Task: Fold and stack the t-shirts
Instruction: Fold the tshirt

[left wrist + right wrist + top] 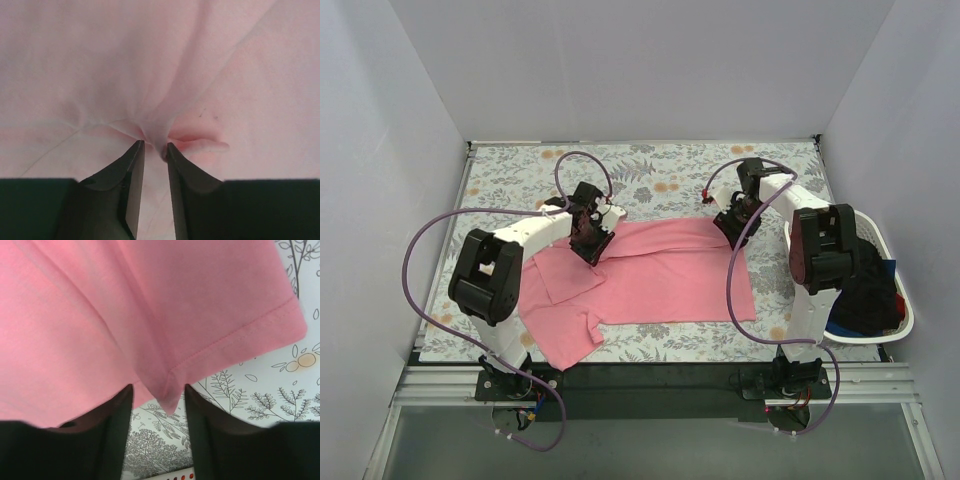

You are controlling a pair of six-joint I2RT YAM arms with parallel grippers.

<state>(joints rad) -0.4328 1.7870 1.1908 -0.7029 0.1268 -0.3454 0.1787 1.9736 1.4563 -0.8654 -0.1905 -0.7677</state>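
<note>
The salmon-pink t-shirt [660, 280] lies spread across the middle of the counter [520, 170], partly folded, with one sleeve pointing toward the lower left of the overhead frame. The dark t-shirts [865, 290] sit in the white laundry basket [908, 318] at the right edge.

Your left hand [590, 238] is down on the inner left part of the shirt. In its wrist view the fingers [125, 175] stand only slightly apart, with a small ridge of cloth drawn up between the tips. I cannot tell whether that ridge is clamped or merely lying there. Your right hand [732, 225] sits at the shirt's upper-right corner with its jaws parted. The doubled hem corner [167, 390] lies between them unsqueezed, and the tablecloth [240, 390] shows in the gap beside it.

You look to be working the far side for the next fold, so make the two grips match before anything moves. Push the right hand further over the corner so both layers sit well between the fingers, then close. On the left, a pucker that thin is probably the top layer alone, so set the tips lower and take a fuller bite.

Lift both hands together, only enough to clear the cloth beneath. Carry the fabric toward the bottom of the overhead frame along parallel lines, keeping it taut between the hands so the crease lands straight. If one side holds and the other slips, the shirt will skew.
</note>
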